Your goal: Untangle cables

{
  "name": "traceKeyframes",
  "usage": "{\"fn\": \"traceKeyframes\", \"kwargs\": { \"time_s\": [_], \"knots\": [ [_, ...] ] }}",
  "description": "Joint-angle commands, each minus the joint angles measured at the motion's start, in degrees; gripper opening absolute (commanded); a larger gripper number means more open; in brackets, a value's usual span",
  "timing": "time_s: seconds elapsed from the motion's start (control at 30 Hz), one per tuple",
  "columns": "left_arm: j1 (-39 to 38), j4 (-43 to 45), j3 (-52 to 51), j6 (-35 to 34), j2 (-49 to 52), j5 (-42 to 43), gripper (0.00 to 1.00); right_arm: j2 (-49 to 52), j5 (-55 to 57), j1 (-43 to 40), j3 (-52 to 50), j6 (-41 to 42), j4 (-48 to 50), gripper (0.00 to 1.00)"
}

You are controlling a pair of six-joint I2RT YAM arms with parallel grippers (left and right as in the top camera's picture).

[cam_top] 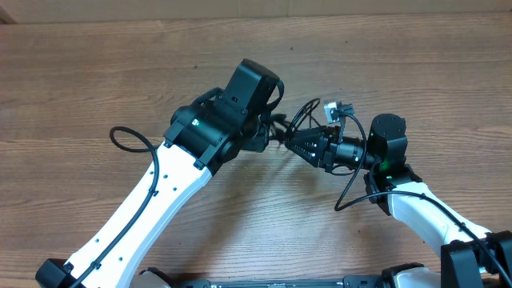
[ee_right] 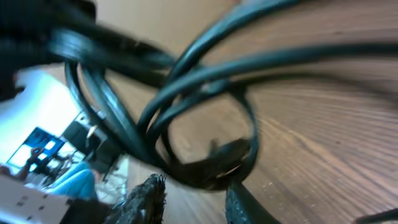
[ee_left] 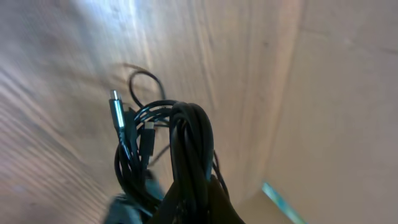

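The cables [cam_top: 308,118] are a knotted bundle of thin black cords hanging between the two arms above the wooden table [cam_top: 240,48]. My left gripper [cam_top: 270,133] is shut on the bundle from the left. In the left wrist view the cables [ee_left: 189,134] rise out of the left gripper [ee_left: 196,196], and a metal-tipped plug [ee_left: 115,102] sticks out to the left. My right gripper [cam_top: 290,144] points left at the bundle. In the right wrist view the right gripper [ee_right: 193,196] has its fingers apart, and a cable loop [ee_right: 214,168] lies just past the tips.
A grey-white wrist camera sits on the right arm near the bundle. The arms' own thick wires loop at the left [cam_top: 132,140] and beside the right wrist [cam_top: 352,188]. Bare wood [cam_top: 416,64] surrounds the bundle.
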Motion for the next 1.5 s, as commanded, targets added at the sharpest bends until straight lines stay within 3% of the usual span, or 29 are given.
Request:
{"fn": "traceKeyframes", "kwargs": {
  "time_s": [0.0,0.17,1.0,1.07,1.23,1.47],
  "knots": [
    [0.28,-1.51,0.66,-1.20,-0.35,-2.49,0.04,-0.35,4.42,-0.17,0.22,-0.31,0.20,0.36],
    [0.26,-1.51,0.66,-1.18,-0.35,-2.27,0.04,-0.35,7.06,-0.17,0.22,-0.33,0.20,0.42],
    [0.15,-0.28,0.66,-0.55,-0.33,-1.75,0.04,-0.37,1.44,4.24,0.22,-0.11,12.57,0.46],
    [0.15,-0.37,0.66,-0.55,-0.35,-1.77,0.04,-0.37,1.49,4.37,0.22,-0.09,13.07,0.44],
    [0.17,-0.33,0.66,-0.55,-0.35,-1.79,0.04,-0.37,3.43,4.37,0.22,-0.09,11.91,0.27],
    [0.17,-0.28,0.66,-0.63,-0.35,-1.81,0.04,-0.37,5.44,4.35,0.22,-0.11,9.62,0.25]
  ]
}}
